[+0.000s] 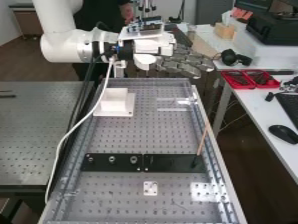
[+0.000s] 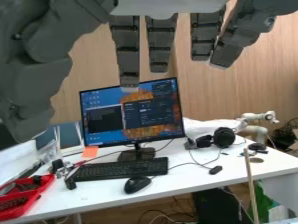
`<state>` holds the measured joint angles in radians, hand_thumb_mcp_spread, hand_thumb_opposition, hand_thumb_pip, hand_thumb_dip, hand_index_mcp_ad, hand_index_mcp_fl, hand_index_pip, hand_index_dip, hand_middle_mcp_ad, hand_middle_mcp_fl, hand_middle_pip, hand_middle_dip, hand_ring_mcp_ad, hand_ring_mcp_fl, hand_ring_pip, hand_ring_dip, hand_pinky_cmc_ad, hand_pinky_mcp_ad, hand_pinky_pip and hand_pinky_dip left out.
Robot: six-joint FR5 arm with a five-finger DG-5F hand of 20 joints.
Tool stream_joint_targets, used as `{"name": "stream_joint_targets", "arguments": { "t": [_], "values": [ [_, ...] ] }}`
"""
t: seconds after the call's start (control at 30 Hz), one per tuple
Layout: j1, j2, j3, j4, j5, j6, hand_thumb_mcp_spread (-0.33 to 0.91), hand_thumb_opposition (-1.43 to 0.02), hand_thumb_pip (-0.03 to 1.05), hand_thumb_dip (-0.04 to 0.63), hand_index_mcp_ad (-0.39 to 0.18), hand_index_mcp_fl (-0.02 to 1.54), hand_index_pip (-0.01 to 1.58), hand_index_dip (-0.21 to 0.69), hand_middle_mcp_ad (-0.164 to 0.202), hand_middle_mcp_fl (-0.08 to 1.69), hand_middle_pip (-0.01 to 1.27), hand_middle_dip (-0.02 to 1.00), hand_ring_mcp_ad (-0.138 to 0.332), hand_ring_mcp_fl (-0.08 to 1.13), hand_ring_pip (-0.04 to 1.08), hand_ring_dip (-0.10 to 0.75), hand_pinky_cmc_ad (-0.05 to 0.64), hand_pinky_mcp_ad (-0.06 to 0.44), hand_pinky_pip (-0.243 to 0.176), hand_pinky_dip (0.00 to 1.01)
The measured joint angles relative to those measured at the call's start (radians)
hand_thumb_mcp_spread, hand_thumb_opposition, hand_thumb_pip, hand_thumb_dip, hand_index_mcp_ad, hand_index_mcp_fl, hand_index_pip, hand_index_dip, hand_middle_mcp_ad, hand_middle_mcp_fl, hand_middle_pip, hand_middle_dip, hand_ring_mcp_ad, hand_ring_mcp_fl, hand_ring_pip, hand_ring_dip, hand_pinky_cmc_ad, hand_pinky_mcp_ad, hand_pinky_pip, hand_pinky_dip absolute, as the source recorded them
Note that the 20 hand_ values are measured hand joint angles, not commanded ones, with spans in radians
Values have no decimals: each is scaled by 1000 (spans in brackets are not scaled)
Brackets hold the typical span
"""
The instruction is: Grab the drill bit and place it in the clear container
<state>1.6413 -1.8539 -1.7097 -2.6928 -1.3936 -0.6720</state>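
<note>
Perforated bench: metal, running under and past both sides of the black strip.
Hand: well beyond the black strip, near the bench's far end; fingers straight and spread apart in both views.
Drill bit: cannot be identified with certainty; small round pieces sit on the black strip, too small to name.
Slim tan rod: tilted, lower end at the black strip's desk-side end.
Clear container: beyond the black strip, on its desk side; outline faint.
White block: beyond the black strip, opposite the desk side.
Small white plate: on the near side of the black strip.
Red trays: on the desk, beyond and to one side of the black strip.
</note>
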Motion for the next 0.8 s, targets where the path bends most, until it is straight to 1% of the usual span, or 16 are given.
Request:
{"name": "stream_joint_targets", "arguments": {
  "t": [0.1,0.2,0.27,0.3,0.33,0.37,0.4,0.43,0.53,0.57,0.6,0.67,0.73,0.8],
  "values": [
    [0,11,1,-6,-1,-13,182,-649,524,98,-54,176,361,284,51,91,122,220,213,10,80,54,278,152,-127,367],
    [3,23,0,-20,-3,-22,182,-649,520,93,-54,178,244,284,51,87,122,220,213,7,80,54,278,152,-127,367],
    [7,34,0,-42,-4,-36,182,-649,520,93,-54,176,194,300,51,91,122,220,213,7,80,54,278,152,-127,367],
    [8,36,0,-48,-4,-39,180,-649,510,82,-54,164,164,298,51,91,119,220,213,10,84,54,278,155,-127,367],
    [12,43,-1,-59,-4,-46,176,-649,464,82,-40,152,134,316,51,87,122,220,213,10,87,54,278,152,-127,367],
    [15,51,-3,-66,-4,-52,176,-653,438,82,-37,155,127,328,54,93,122,220,215,10,87,54,278,152,-127,367],
    [16,55,-4,-69,-3,-54,171,-634,417,66,-26,138,119,353,51,87,122,220,215,7,87,54,278,155,-127,367],
    [20,64,-6,-78,0,-57,148,-620,410,65,-24,126,110,354,54,91,122,220,215,10,87,54,278,155,-127,367],
    [27,78,-11,-99,10,-60,136,-606,375,24,-7,122,93,396,58,93,122,216,213,12,93,54,279,152,-127,377],
    [30,83,-14,-103,13,-62,138,-606,361,23,0,120,84,394,51,89,122,215,213,14,87,54,283,155,-129,380],
    [31,85,-15,-105,14,-63,138,-606,344,23,2,126,84,410,63,93,126,215,211,10,94,54,290,155,-129,380],
    [38,96,-23,-114,24,-71,138,-609,332,17,10,120,70,414,65,87,129,211,213,12,106,51,288,157,-126,380],
    [41,100,-27,-119,29,-74,138,-609,316,19,12,120,70,414,84,93,138,202,215,12,105,54,290,154,-126,380],
    [42,103,-31,-122,32,-72,138,-609,311,12,17,120,70,414,84,91,138,188,211,14,106,54,290,154,-126,380]
  ]
}}
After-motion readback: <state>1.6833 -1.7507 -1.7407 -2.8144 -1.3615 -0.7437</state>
